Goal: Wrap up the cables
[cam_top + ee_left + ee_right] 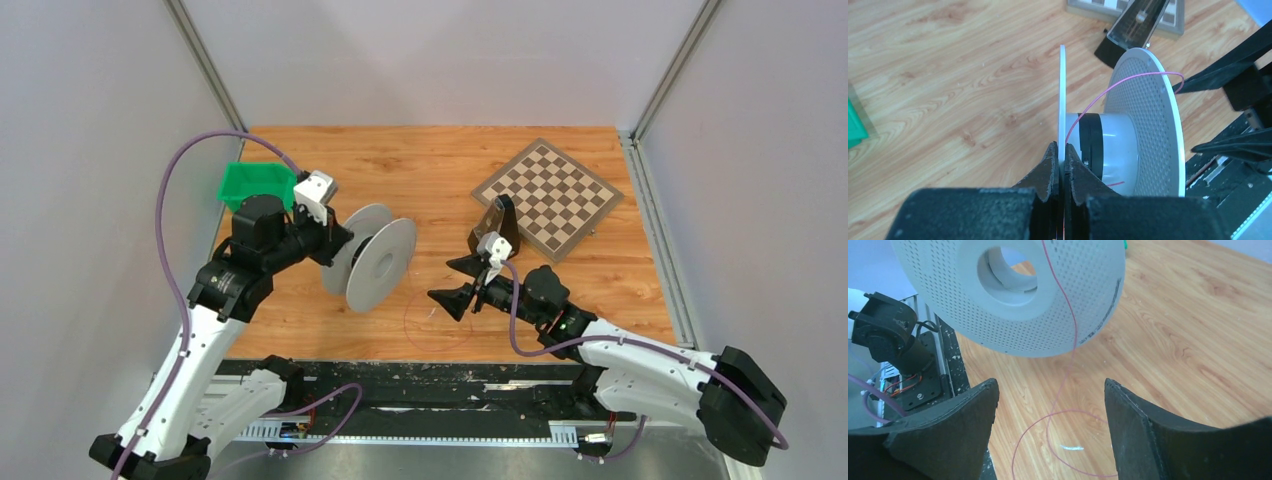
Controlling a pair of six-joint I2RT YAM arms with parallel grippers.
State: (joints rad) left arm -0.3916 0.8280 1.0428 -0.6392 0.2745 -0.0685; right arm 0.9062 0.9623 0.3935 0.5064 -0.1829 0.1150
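Right wrist view: a thread-thin reddish wire (1074,335) drapes off the grey spool (948,305) and loops on the counter (1188,340).
Your left pincer (1062,150) is clamped on the rim of the spool's far flange, holding it on edge. Your right pincer (1050,385) gapes wide and holds nothing, with the wire's loop lying at lower centre between its fingers. From the hub the wire arcs over the perforated flange, then falls slack toward what looks like its whitish end (1070,446) near the bottom of the frame. Judge it almost weightless, limp and slippery: it will likely slide out of a loose pinch. Take it on the hanging stretch just under the flange, and close fully.
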